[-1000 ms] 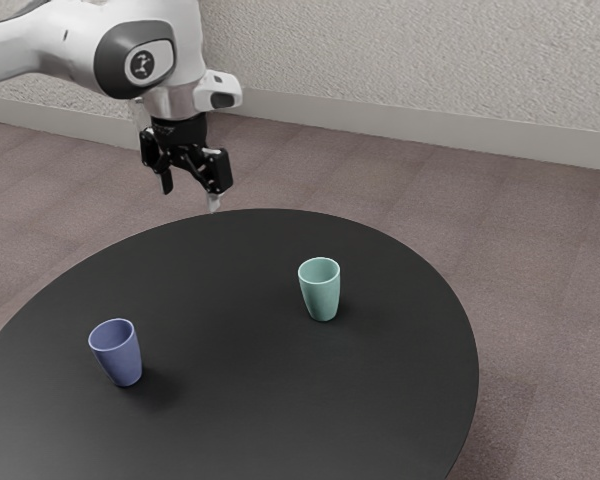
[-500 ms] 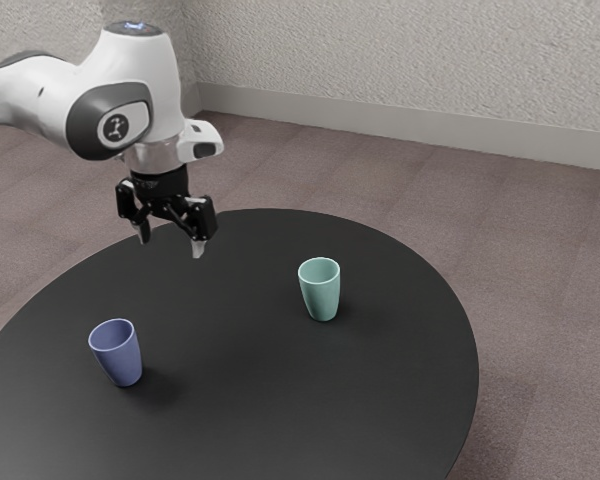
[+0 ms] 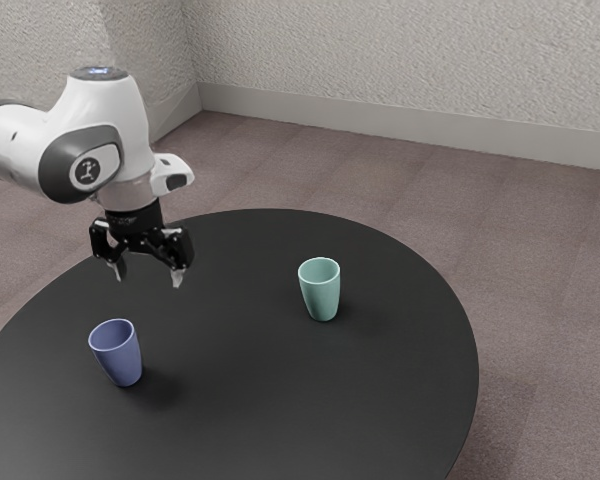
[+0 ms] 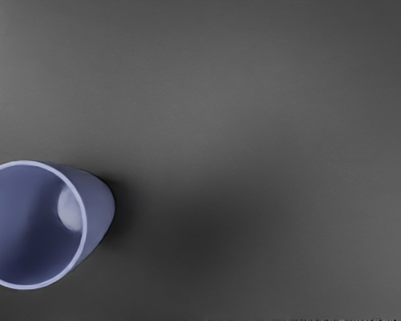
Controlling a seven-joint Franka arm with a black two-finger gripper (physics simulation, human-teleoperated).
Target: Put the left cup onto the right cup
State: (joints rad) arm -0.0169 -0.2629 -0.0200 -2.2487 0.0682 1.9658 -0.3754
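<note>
The blue cup (image 3: 115, 350) stands upright and empty on the black table (image 3: 280, 420), below the gripper (image 3: 146, 277) and a little to one side of it rather than straight underneath. In the wrist view the blue cup (image 4: 37, 224) sits off-centre, which agrees. The gripper hangs above the table, fingers spread wide with nothing between them. The step in hand looks like the approach for the grasp. To do it well, the hand should slide across until the rim is centred under it, then drop straight down so the fingers straddle the cup and close below the rim without tipping it. The green cup (image 3: 319, 288) stands well apart from the hand, out of the way of that descent
</note>
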